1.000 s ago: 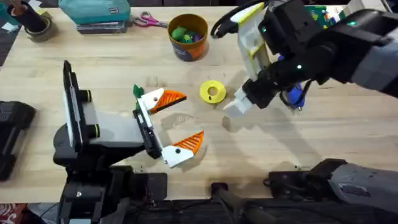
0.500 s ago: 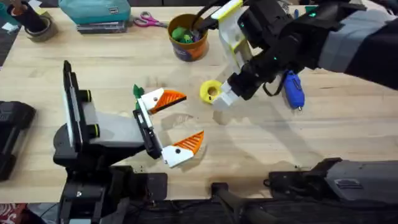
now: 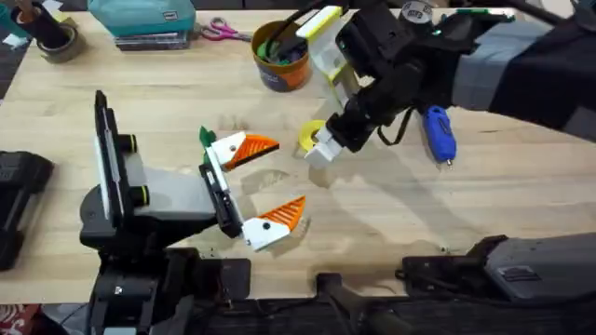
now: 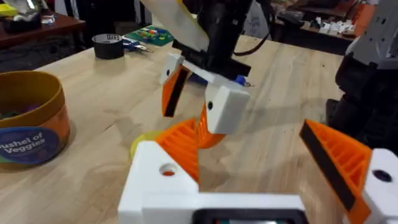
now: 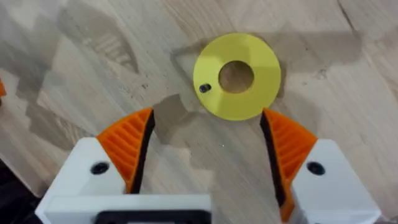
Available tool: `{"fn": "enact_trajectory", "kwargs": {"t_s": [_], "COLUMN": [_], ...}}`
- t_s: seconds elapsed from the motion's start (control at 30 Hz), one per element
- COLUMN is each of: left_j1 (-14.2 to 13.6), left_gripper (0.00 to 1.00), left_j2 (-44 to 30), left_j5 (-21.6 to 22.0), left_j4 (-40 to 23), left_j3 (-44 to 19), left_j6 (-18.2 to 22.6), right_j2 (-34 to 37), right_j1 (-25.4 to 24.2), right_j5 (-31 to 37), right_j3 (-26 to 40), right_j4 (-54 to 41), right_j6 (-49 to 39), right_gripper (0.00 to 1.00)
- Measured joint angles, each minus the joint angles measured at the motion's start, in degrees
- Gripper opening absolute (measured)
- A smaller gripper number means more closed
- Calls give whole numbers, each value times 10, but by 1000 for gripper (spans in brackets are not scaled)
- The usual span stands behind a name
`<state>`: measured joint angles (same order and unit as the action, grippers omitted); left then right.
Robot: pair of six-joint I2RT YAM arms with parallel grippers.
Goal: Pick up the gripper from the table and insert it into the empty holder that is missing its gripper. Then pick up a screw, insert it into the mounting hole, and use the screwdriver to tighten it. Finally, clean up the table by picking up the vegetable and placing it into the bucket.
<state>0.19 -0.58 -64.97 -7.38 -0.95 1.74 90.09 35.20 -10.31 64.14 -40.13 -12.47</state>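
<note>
Yellow was what your right gripper point(image 5: 208, 149) hung over: the flat ring-shaped disc point(image 5: 237, 76) with a small dark screw point(image 5: 204, 88) on its face, presumably parked there so it would not roll. The orange pads point(image 5: 129, 146) stood spread wide on either side of the disc's near edge, pinching nothing, which reads as lining up for the screw. Your left gripper point(image 3: 265, 181) lay on its side to the left of the disc, jaws spread and empty, both white blocks already bearing orange wedges. The blue screwdriver point(image 3: 439, 133) rested to the right under the arm, and the bucket point(image 3: 279, 56) stood at the far side with vegetables inside
</note>
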Motion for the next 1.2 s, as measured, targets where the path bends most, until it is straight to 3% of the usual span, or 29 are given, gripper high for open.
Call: {"fn": "enact_trajectory", "kwargs": {"t_s": [0.8, 1.2], "left_j1": [0, 0], "left_gripper": [985, 986], "left_j2": [0, 0], "left_j5": [0, 0], "left_j4": [0, 0], "left_j3": [0, 0], "left_j6": [0, 0], "right_j2": [53, 77], "right_j1": [15, 22], "right_j5": [35, 39], "right_j3": [1, 2], "right_j4": [53, 63], "right_j6": [0, 1], "right_gripper": [902, 695]}}
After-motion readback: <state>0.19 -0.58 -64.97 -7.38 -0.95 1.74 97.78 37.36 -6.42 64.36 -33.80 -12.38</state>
